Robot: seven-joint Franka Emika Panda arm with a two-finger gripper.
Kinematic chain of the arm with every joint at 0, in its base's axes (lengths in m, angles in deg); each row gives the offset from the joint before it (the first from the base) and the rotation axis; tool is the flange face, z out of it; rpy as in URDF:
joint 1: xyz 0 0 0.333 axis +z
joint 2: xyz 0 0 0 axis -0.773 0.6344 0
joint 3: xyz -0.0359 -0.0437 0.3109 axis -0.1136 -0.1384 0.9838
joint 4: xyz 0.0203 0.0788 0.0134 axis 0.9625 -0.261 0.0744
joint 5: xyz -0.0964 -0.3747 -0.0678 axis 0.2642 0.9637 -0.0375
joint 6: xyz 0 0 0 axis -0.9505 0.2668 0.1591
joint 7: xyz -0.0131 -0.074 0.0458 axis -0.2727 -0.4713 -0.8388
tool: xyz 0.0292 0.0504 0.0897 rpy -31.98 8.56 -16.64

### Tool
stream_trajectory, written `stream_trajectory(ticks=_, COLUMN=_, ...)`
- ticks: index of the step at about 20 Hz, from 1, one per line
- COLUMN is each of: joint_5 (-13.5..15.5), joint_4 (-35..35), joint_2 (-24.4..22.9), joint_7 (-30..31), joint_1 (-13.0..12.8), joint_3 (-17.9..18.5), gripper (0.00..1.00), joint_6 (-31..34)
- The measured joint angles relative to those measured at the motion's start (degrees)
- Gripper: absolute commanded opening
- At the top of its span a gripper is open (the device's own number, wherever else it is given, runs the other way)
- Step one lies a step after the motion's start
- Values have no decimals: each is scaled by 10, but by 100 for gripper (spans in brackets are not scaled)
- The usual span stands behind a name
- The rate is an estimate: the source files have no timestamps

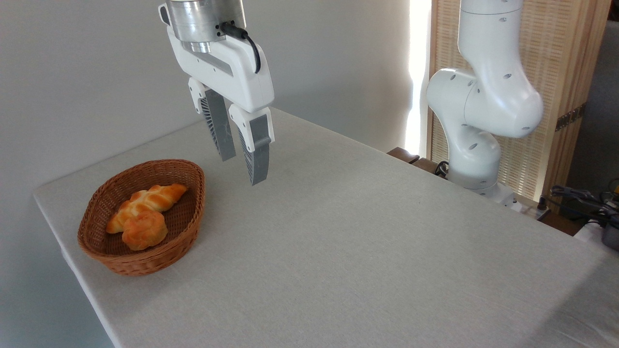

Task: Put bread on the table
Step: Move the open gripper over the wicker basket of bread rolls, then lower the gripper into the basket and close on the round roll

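Bare worktop (367,251) cloth fills the foreground, free for placing. Near its left corner, a wicker basket (191,212) holds the knotted bun (144,230) against a braided loaf (150,198). Hand (243,169) is held above, jaws parted, empty, presumably for descent.

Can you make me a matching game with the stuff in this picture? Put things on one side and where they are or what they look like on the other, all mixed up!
Things:
1. round bun
2. braided loaf
3. basket
4. tool

Descriptions:
A. brown and woven, sitting on the table
B. hanging in the air, fingers apart, holding nothing
C. long and twisty, lying behind the other bread
D. knotted, at the front of the basket

Pairs: 1-D, 2-C, 3-A, 4-B
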Motion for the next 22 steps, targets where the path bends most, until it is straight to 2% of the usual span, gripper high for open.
stream_trajectory(ticks=10, joint_5=3, joint_4=0, joint_2=-3, joint_7=0, joint_1=-1, joint_3=-6, gripper=100, joint_6=0)
stream_trajectory(ticks=15, joint_5=35, joint_4=-2, joint_2=3, joint_7=16, joint_1=-2, joint_3=-49, gripper=100, joint_6=-8)
stream_trajectory(ticks=17, joint_5=41, joint_4=-5, joint_2=13, joint_7=57, joint_1=-5, joint_3=-80, gripper=100, joint_6=-47)
stream_trajectory(ticks=20, joint_5=40, joint_4=-14, joint_2=46, joint_7=102, joint_1=-16, joint_3=-133, gripper=100, joint_6=-150)
stream_trajectory(ticks=22, joint_5=28, joint_4=-23, joint_2=70, joint_7=113, joint_1=-26, joint_3=-147, gripper=100, joint_6=-209)
